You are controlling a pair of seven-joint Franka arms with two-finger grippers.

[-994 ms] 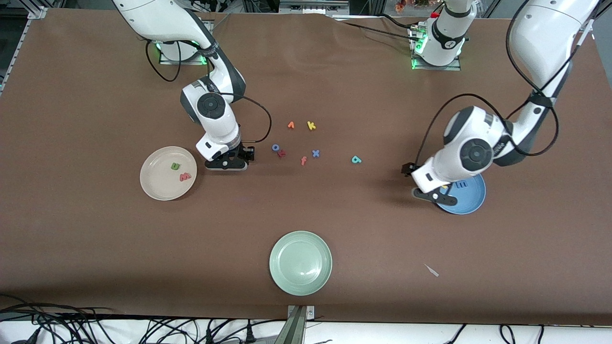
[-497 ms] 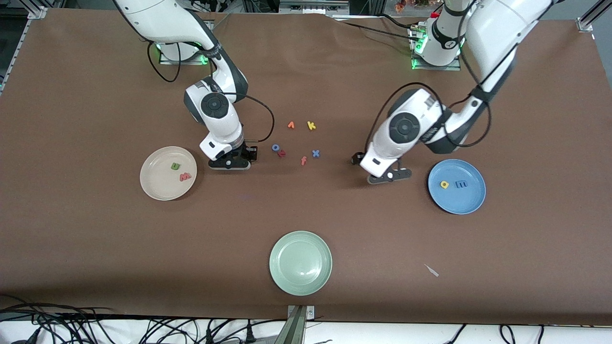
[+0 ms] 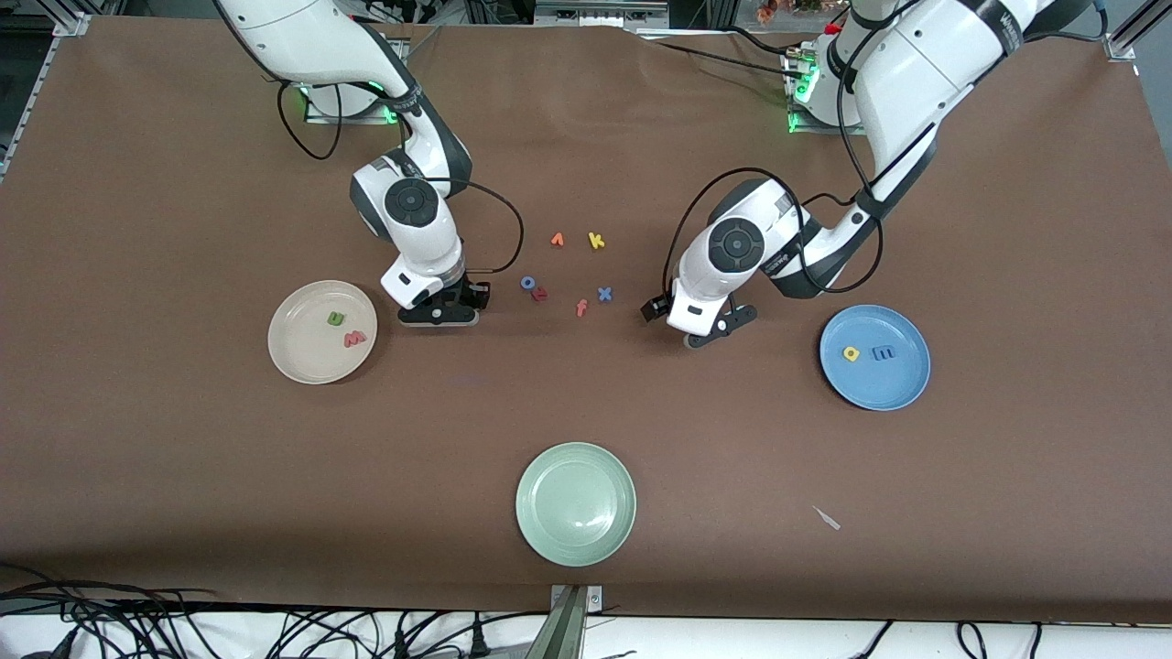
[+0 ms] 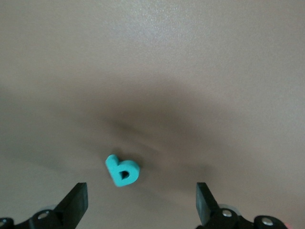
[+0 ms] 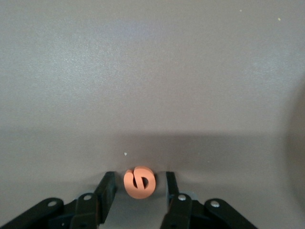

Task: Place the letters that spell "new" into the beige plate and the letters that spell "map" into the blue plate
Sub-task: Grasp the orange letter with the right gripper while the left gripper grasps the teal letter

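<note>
One pale green plate (image 3: 575, 503) lies nearest the front camera, with a small pale scrap (image 3: 827, 518) on the counter (image 3: 183, 476) toward my left arm's end. Farther off lie the two plates I am filling. The blue plate (image 3: 874, 389), at my left arm's end, holds the yellow p (image 3: 851, 353) and the blue m (image 3: 884, 353). The beige plate (image 3: 302, 361), at my right arm's end, holds the green n (image 3: 336, 318) and the pink-red w (image 3: 354, 339).

My left pincer (image 3: 712, 331) (image 4: 140, 191) hangs spread wide over the teal a (image 4: 123, 171), which lies on the counter between the fingertips. My right pincer (image 3: 438, 316) (image 5: 139, 183) is down beside the beige plate, its fingers (image 5: 108, 188) flanking the orange e (image 5: 139, 182) with a sliver of gap on each side, nothing grasped.

Between the pincers lie the orange f (image 3: 580, 307), blue x (image 3: 604, 294), dark red letter (image 3: 539, 294) and blue o (image 3: 528, 283). Farthest are another orange letter (image 3: 557, 240) and the yellow k (image 3: 596, 241).
</note>
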